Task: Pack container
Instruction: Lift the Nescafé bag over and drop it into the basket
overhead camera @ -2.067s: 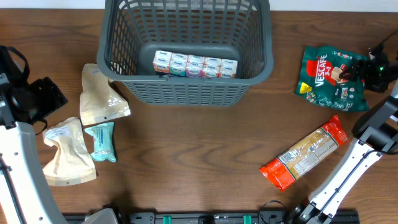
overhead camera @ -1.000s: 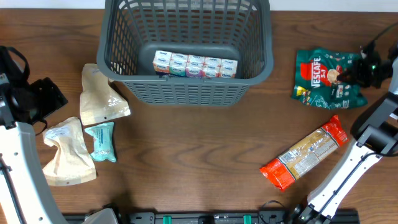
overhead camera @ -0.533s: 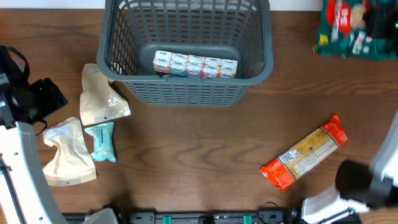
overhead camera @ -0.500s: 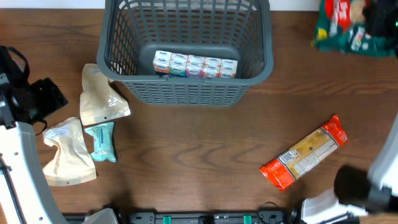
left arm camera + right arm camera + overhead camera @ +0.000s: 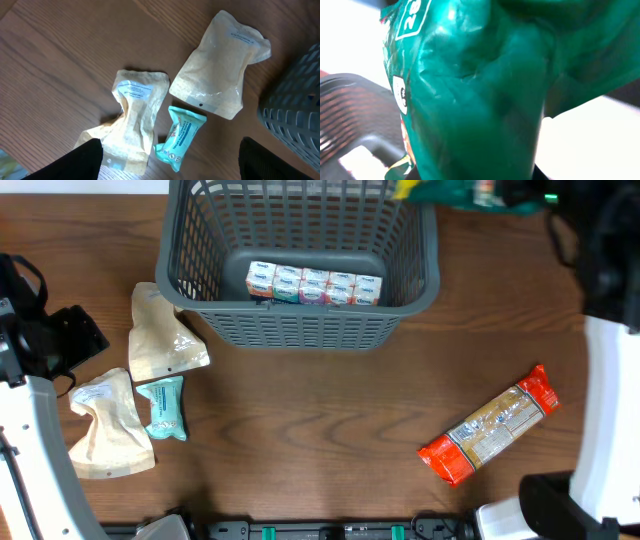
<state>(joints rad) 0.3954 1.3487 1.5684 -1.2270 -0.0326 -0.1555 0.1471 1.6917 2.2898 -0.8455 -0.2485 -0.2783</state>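
At the far side of the table [image 5: 320,440] sits the basket [image 5: 300,330], upright and open at the top. A row of small boxes [image 5: 314,284] lies on its floor, near the front wall.

A green bag [image 5: 450,190] hangs in the air over the basket's far right corner. The right hand [image 5: 505,190] holds this bag up. In the right wrist view the green bag [image 5: 470,100] fills a bit over half of the picture, and a bit of the basket rim [image 5: 350,130] shows low on the left.

Just left of the basket lies a flat pouch [image 5: 165,332], with its edge right by the basket's front left corner. Nearer the front lie a bent pouch [image 5: 108,423] and a blue packet [image 5: 163,408], side by side and touching.

The left hand [image 5: 170,145] hangs over these 3 things. Its 2 dark fingers [image 5: 80,160] are spread wide apart and hold nothing.

On the right, well away from the basket, a long packet [image 5: 487,425] with red ends lies tilted on the table.
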